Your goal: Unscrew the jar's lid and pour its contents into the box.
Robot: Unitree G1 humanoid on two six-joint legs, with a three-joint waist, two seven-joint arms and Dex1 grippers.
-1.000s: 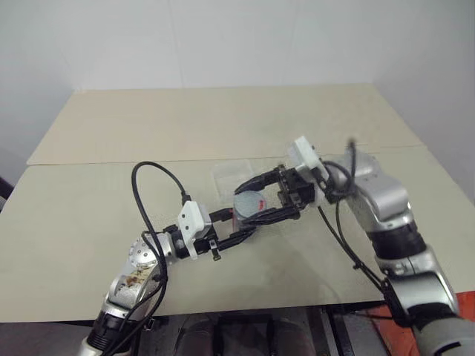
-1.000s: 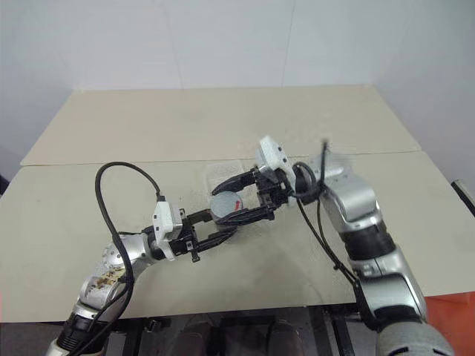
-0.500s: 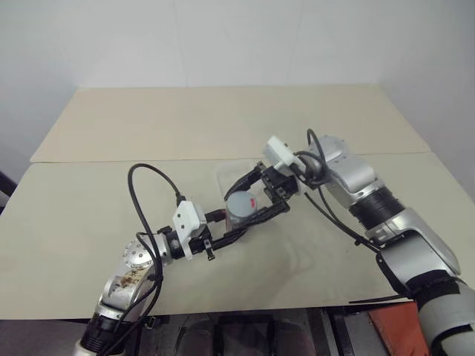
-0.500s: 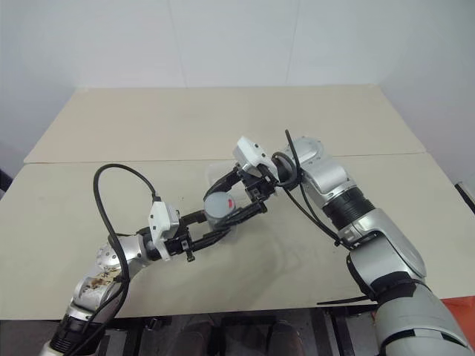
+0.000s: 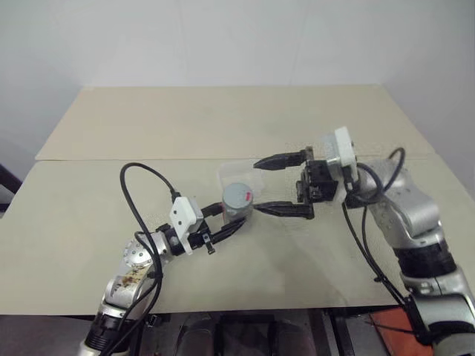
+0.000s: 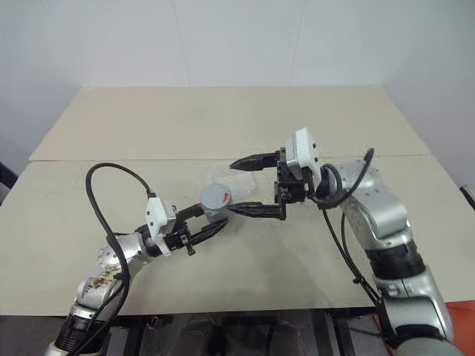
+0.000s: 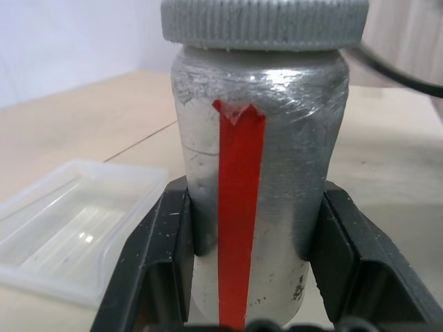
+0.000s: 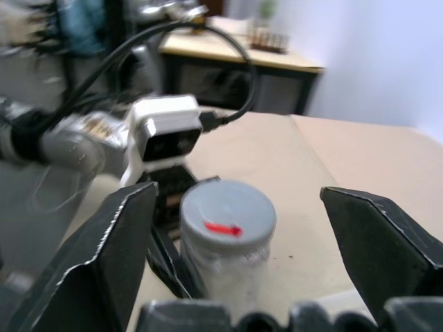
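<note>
My left gripper [image 5: 236, 225] clamps the upright jar [image 5: 237, 210] above the table [image 5: 89, 215], lid [image 5: 239, 196] still on, the box [image 5: 237, 175] at its 12 o'clock, my right gripper [image 5: 283, 185] spread wide at 3 o'clock, apparently poised for a twist.

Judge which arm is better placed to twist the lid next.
Right. The right gripper is open beside the lid, while the left gripper is shut on the jar, holding it upright.

Left gripper [image 5: 223, 226] jaws clamped, right gripper [image 5: 273, 185] jaws spread wide, pointing left
</note>
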